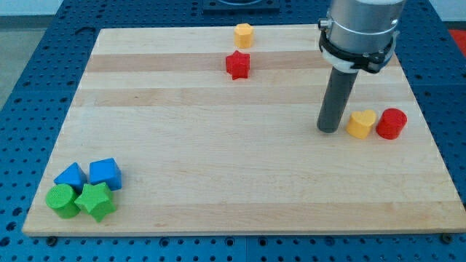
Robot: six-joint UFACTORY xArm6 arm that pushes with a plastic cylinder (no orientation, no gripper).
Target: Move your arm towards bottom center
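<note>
My tip (329, 129) rests on the wooden board (218, 167) at the view's right, just left of a yellow heart block (360, 124). A red cylinder block (391, 124) touches the heart's right side. A yellow hexagonal block (243, 34) sits at the view's top centre, with a red star block (237, 65) just below it. At the view's bottom left stand a blue triangular block (70, 177), a blue cube (105, 173), a green cylinder (62, 200) and a green star block (95, 201), clustered together.
The board lies on a blue perforated table (29, 65). The arm's grey housing (360, 29) hangs over the board's top right corner.
</note>
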